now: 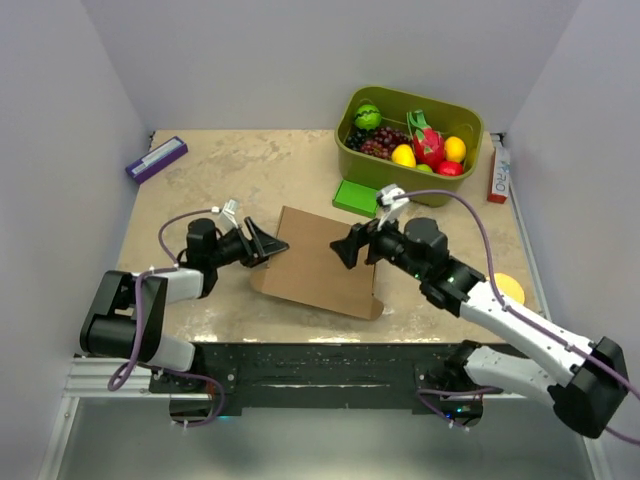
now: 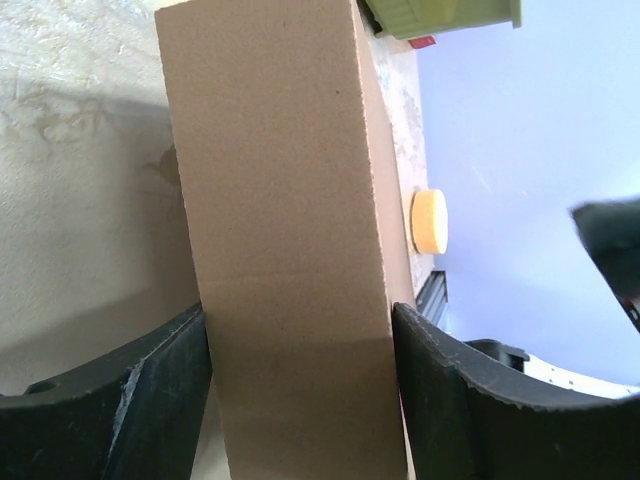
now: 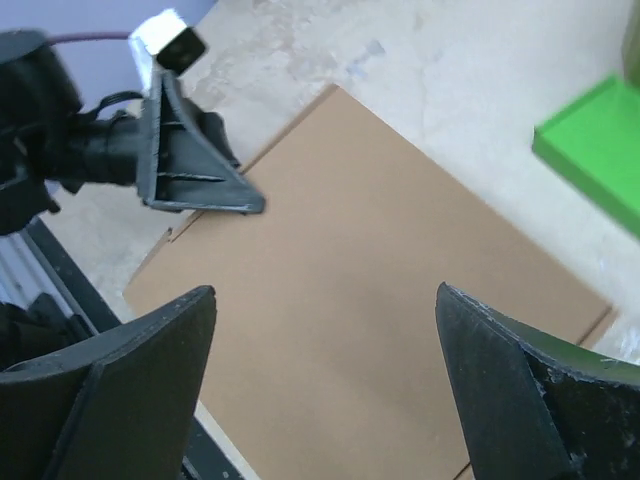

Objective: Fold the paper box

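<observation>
Left gripper (image 2: 300,320) up close: both fingers (image 2: 150,390) sit flush against the paper box (image 2: 280,200), so I read it as clamped across the box's thickness at its left edge. Right gripper (image 3: 325,295) is spread wide with nothing in it, hovering over the box's right half, plain brown cardboard below it. From above, the box lies flat mid-table (image 1: 220,185) between the two grippers, slightly skewed. Green box (image 1: 355,196) sits just past its far right corner. Olive bin (image 1: 468,118) of fruit is behind that. Yellow disc (image 1: 510,288) is near the right edge, and a purple packet (image 1: 156,158) lies far left.
</observation>
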### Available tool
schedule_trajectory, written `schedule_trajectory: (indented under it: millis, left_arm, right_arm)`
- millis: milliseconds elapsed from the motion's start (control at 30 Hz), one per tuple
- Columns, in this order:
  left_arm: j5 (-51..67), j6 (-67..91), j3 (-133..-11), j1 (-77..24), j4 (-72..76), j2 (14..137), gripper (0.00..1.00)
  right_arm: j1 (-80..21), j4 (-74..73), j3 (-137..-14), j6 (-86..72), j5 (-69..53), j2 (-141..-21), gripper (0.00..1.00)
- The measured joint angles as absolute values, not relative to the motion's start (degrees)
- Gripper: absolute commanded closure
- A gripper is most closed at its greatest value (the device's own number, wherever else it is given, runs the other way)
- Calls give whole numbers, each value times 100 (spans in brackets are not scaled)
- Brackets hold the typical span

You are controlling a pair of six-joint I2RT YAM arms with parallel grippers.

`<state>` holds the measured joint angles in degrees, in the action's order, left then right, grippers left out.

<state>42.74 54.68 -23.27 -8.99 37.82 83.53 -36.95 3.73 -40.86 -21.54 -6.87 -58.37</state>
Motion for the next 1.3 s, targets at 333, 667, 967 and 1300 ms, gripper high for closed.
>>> schedule_trajectory:
  millis: [333, 667, 967, 1300]
  left_arm:
    - [4910, 5690, -2388, -403, 3343, 8350, 62]
    - [5148, 6093, -2226, -301, 3253, 8342, 63]
    - [5218, 6523, -2012, -270, 3579, 8324, 64]
    - [5242, 6648, -1981, -263, 3680, 8267, 65]
  right_arm:
    - [-7159, -99, -4515, -803, 2241, -6882, 3]
    - [-8278, 97, -4729, -93, 3863, -8180, 1]
    - [-8477, 134, -5227, 392, 5142, -9395, 1]
    - [-8510, 30, -5317, 414, 6167, -9953, 18]
